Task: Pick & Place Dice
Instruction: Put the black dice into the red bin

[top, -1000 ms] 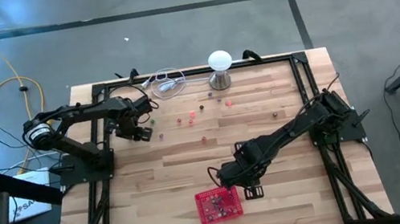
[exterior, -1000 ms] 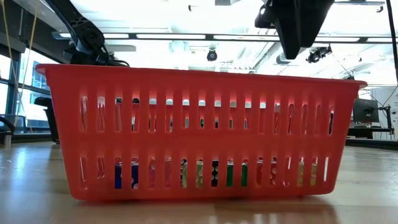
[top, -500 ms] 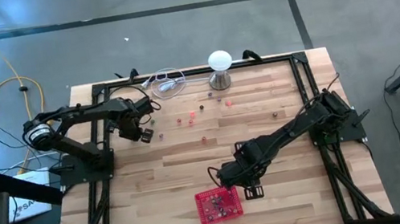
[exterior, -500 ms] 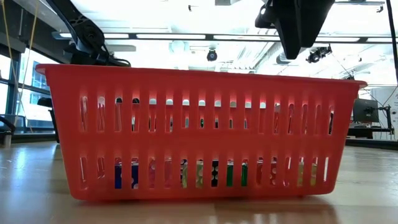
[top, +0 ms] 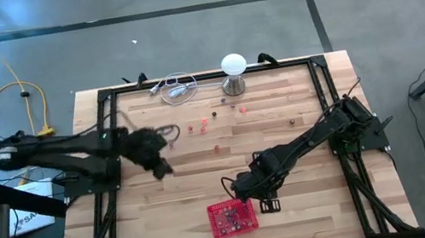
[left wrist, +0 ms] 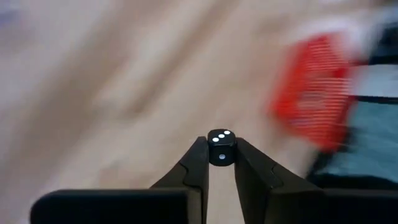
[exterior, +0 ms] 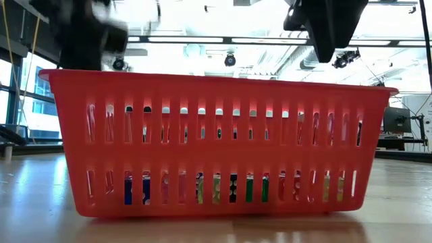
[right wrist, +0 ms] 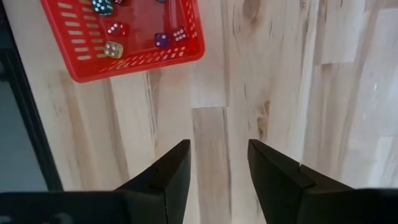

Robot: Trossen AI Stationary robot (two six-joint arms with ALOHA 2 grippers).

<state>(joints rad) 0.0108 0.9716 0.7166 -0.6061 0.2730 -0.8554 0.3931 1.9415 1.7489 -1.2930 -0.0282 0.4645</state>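
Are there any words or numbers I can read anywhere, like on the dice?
No words or printed numbers can be read.
Black die pinched in the left pincer: no digits, just white dots, three on top, one on the side facing the camera.
Dice in the red basket: white dots, too small to count.
White sheet beside the table's left edge: dark letters, too small to read.

basket [top: 232,218] near table's [top: 314,206] front edge, dice [right wrist: 114,50] inside it, more dice [top: 204,124] scattered toward the back, stand [top: 233,72] at back edge, right gripper [top: 236,189] just behind basket, left gripper [top: 158,167] left of centre, die [left wrist: 221,147] between its fingers
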